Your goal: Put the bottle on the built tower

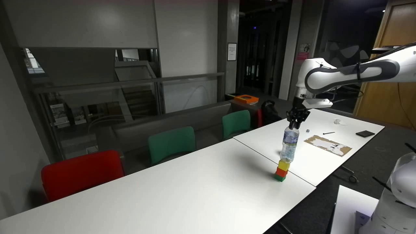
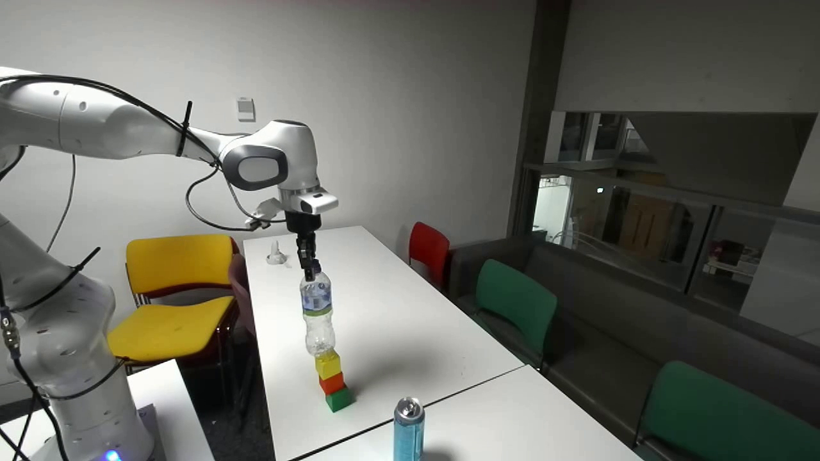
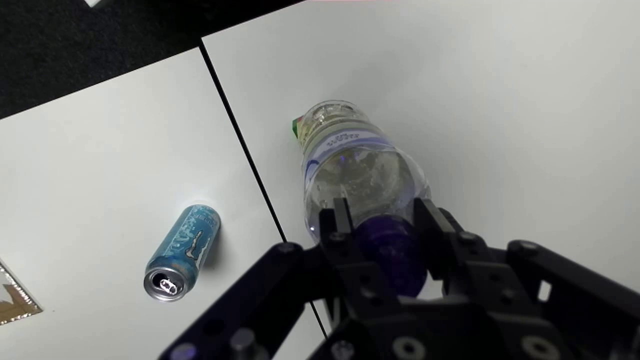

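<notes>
The clear bottle (image 1: 289,144) with a blue label and purple cap stands upright over the tower in both exterior views (image 2: 318,314). The tower (image 1: 282,171) is a narrow stack with a yellow block on top, red-orange in the middle and green at the bottom (image 2: 332,384). The bottle's base appears to touch the yellow block. My gripper (image 1: 295,125) is around the cap from above, its fingers against both sides (image 2: 308,272). In the wrist view the cap sits between the fingertips (image 3: 381,210). There the bottle (image 3: 360,170) hides most of the stack except a green corner.
A blue can (image 2: 410,426) stands near the tower, across the table seam (image 3: 182,252). A torn cardboard piece (image 1: 328,145) and a dark flat object (image 1: 365,133) lie on the table. A small white object (image 2: 276,253) stands at the far end. Chairs line the table.
</notes>
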Robot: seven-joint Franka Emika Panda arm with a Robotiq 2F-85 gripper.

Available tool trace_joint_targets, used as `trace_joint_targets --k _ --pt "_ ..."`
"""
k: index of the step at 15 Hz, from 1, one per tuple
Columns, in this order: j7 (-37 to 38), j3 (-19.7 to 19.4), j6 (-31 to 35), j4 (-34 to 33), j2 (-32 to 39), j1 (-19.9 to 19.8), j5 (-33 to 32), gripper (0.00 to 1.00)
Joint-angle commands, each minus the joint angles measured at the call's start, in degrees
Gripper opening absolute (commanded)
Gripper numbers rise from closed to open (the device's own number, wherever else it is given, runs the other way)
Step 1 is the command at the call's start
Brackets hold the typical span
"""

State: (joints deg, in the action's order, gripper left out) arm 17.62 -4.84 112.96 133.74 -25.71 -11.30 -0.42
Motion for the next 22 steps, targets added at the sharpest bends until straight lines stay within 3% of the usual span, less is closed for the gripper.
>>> trace_joint_targets --k 1,22 --pt "-1.1 -0.7 0.1 -3.0 1.7 -0.1 0.1 0.12" --pt "-2.6 -2.5 0.0 -5.9 7.4 0.3 2.2 0.12"
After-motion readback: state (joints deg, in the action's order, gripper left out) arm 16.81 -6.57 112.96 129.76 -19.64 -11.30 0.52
